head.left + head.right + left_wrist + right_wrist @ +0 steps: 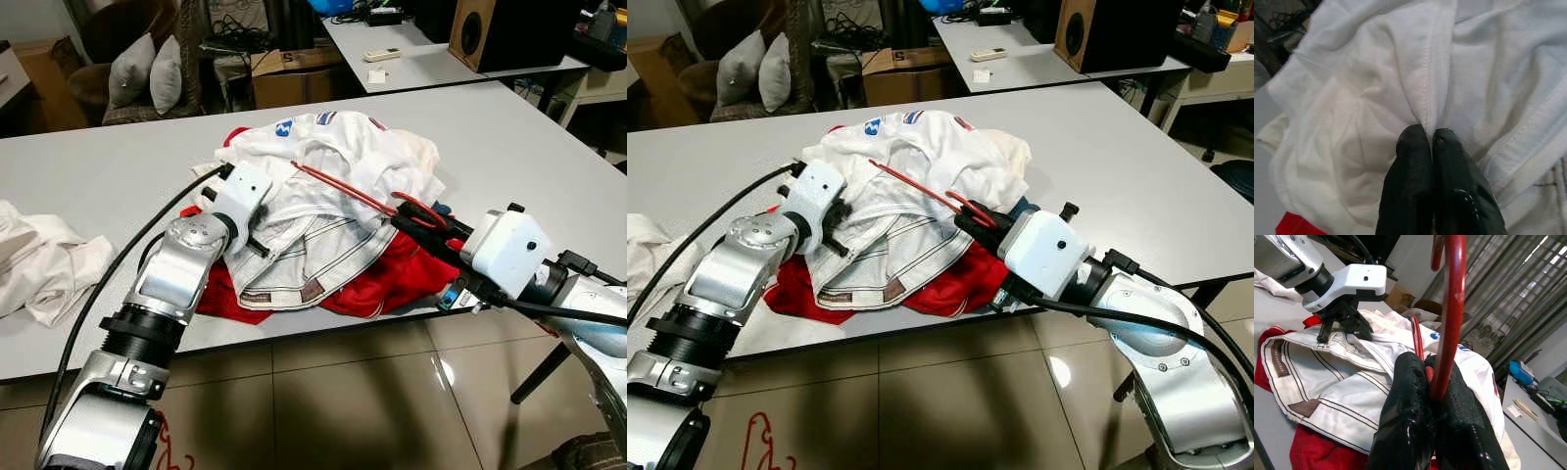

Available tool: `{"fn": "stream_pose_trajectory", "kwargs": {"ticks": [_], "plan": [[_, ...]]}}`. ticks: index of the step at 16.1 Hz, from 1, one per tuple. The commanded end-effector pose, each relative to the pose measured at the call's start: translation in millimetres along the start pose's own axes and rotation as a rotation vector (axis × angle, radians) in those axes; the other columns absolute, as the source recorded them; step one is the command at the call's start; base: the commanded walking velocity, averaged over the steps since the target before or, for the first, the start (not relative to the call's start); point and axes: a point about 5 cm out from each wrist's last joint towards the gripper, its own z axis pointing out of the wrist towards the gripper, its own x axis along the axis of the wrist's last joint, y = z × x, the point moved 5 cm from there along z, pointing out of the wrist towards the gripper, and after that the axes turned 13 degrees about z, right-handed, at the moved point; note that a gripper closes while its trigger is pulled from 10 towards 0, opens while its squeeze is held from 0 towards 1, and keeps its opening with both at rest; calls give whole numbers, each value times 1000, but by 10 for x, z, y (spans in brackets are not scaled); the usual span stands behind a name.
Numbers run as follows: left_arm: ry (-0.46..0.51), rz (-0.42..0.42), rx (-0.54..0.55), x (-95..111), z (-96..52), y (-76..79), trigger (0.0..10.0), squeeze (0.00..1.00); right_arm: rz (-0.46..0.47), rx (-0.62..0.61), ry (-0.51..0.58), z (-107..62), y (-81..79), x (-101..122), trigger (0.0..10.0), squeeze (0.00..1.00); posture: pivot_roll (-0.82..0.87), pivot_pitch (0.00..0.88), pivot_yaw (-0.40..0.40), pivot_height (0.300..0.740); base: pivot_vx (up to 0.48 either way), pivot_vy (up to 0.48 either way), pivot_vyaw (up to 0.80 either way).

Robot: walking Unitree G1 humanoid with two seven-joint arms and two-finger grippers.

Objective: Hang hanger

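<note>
Now right hand (1432,396) pinching red hanger (338,186); left hand (1431,139) pinching white shirt (333,166) on table (98,176).

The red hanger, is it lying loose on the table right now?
No, the right gripper is shut on the red hanger, holding it above the white garment.

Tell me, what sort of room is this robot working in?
Probably a lived-in workroom or home office, not a laundry. Long grey tables fill it, a wooden speaker stands on the far one, and an armchair with grey cushions sits behind. Clothes are heaped on the near table.
</note>
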Motion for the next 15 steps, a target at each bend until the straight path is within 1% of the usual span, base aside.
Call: {"fn": "stream_pose_trajectory", "kwargs": {"ticks": [1, 2, 4, 6, 8, 9, 11, 13, 15], "plan": [[9, 7, 63, 37, -25, -176, 0, 0, -10, 20, 10, 22, -6, 26, 10000, 0, -79, 0, 107, 740, 0, 0, 0], [47, -3, 91, 110, -44, -235, 0, 0, -7, 28, 11, 34, -9, 20, 10000, 0, -75, 0, 105, 740, 0, 0, 0], [112, 10, 97, 237, -83, -274, 0, 0, -11, 44, 9, 60, -15, 6, 10000, 0, -71, 0, 103, 740, 0, 0, 0], [147, 63, 103, 335, -127, -329, 0, 0, -27, 61, -1, 114, 1, -19, 10000, 0, -63, 0, 99, 740, 0, 0, 0], [191, 115, 85, 461, -197, -375, 0, 0, -62, 93, -20, 192, 13, -53, 10000, 0, -54, 0, 91, 740, 0, 0, 0], [204, 129, 88, 505, -219, -401, 0, 0, -69, 99, -20, 223, 25, -56, 10000, 0, -52, 0, 89, 740, 0, 0, 0], [222, 142, 101, 575, -269, -474, 0, 0, -110, 130, -43, 267, 28, -93, 10000, 0, -41, 0, 75, 740, 0, 0, 0], [247, 153, 70, 646, -329, -464, 0, 0, -127, 127, -47, 313, 69, -116, 10000, 0, -38, 0, 73, 740, 0, 0, 0], [305, 154, -16, 787, -416, -351, 0, 0, -129, 112, -22, 412, 137, -103, 10000, 0, -33, 0, 73, 740, 0, 0, 0]]}}
